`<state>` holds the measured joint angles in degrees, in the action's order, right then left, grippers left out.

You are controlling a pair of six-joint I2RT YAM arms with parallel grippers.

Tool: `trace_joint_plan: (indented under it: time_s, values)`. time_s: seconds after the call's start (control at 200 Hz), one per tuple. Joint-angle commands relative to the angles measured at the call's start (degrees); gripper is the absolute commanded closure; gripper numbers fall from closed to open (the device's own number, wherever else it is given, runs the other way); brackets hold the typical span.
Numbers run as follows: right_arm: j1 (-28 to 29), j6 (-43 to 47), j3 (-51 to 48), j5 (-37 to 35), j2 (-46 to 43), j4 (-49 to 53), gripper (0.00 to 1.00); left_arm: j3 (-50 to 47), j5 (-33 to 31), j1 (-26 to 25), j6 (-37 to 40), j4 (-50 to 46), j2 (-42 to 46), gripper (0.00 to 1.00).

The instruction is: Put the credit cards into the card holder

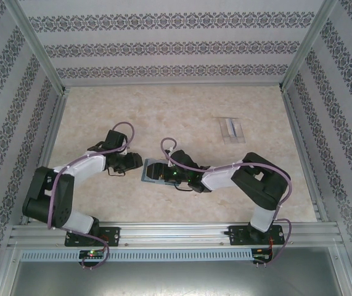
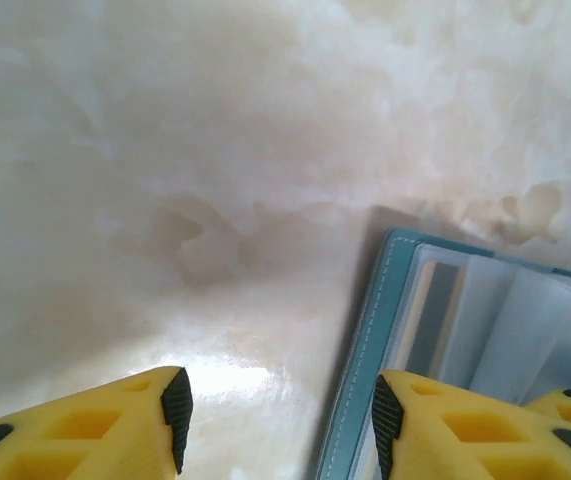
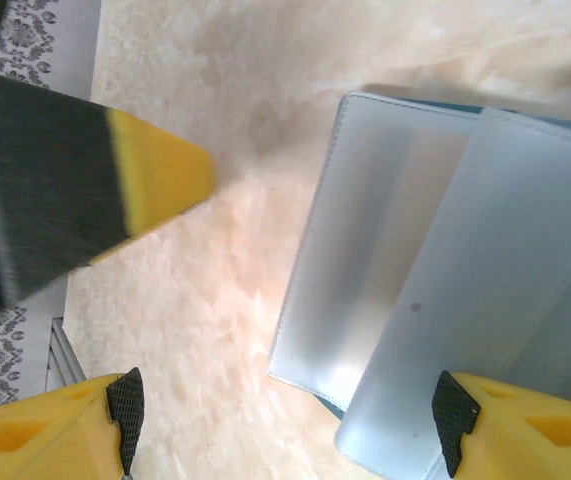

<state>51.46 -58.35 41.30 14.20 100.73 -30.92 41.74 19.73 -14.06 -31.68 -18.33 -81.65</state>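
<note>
Marbled beige tabletop (image 1: pixel 163 111) between patterned walls, with two arms meeting at its centre. Between them lies the card holder (image 3: pixel 365 250), open and flat. It is teal with a stitched edge and glossy pale pockets; whether cards sit inside I cannot tell. The left fingers (image 2: pixel 115 415), yellow with black pads, stand apart and empty. The right fingers (image 3: pixel 55 440) spread wide over its corner. A nudge could slide the slick holder or fold it shut.
</note>
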Motion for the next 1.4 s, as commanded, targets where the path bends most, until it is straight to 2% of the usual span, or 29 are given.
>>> trace_joint_plan:
  time_s: [0.0, 0.185, 0.36, 0.435, 0.585, 0.669, 0.819, 0.899, 1.049, 1.229, 1.394]
  values:
    - [-0.7, 2.0, -1.3, -2.7, -2.7, 4.0, 0.21, -1.0, -0.7, 0.5, -1.2, -1.0, 2.5, 0.46]
    - [-1.4, 2.5, -2.8, -4.1, -5.3, 6.8, 0.21, -0.8, 3.6, 0.4, 0.1, 0.0, 1.0, 0.44]
    - [-1.5, 4.8, -3.0, -7.6, -9.1, 13.5, 0.21, -1.9, 4.5, 0.0, 0.4, 1.5, 0.1, 0.4]
    - [-1.5, 5.7, -2.3, -10.4, -11.3, 19.4, 0.2, -1.9, 4.3, -0.6, 0.6, 1.7, -0.2, 0.4]
    - [-1.5, 7.0, 4.6, -14.9, -15.5, 39.5, 0.17, -1.4, 2.5, -2.1, 1.1, 0.9, -0.8, 0.4]
    - [-0.9, 9.0, 8.5, -16.2, -16.6, 43.9, 0.17, -1.2, 1.3, -2.7, 1.2, 0.8, -1.1, 0.4]
    - [-1.0, 10.6, 11.7, -13.8, -13.3, 42.8, 0.29, 0.0, 0.2, -3.6, 1.5, 0.4, -3.1, 0.39]
    - [-2.1, 12.3, 13.8, -15.1, -12.2, 45.3, 0.3, 0.5, 0.1, -3.9, 1.8, 0.0, -3.8, 0.38]
    - [-7.1, 19.1, 15.7, -19.4, -16.2, 50.1, 0.29, -0.3, -1.1, -4.5, 1.5, -0.1, -3.4, 0.38]
    - [-18.3, 30.2, 18.8, -25.8, -21.4, 59.5, 0.28, -1.0, -4.2, -4.6, 1.9, -3.0, -0.5, 0.34]
    - [-28.3, 39.5, 21.3, -32.9, -20.4, 61.9, 0.19, -1.5, -5.7, -4.6, 1.1, -4.0, 2.3, 0.32]
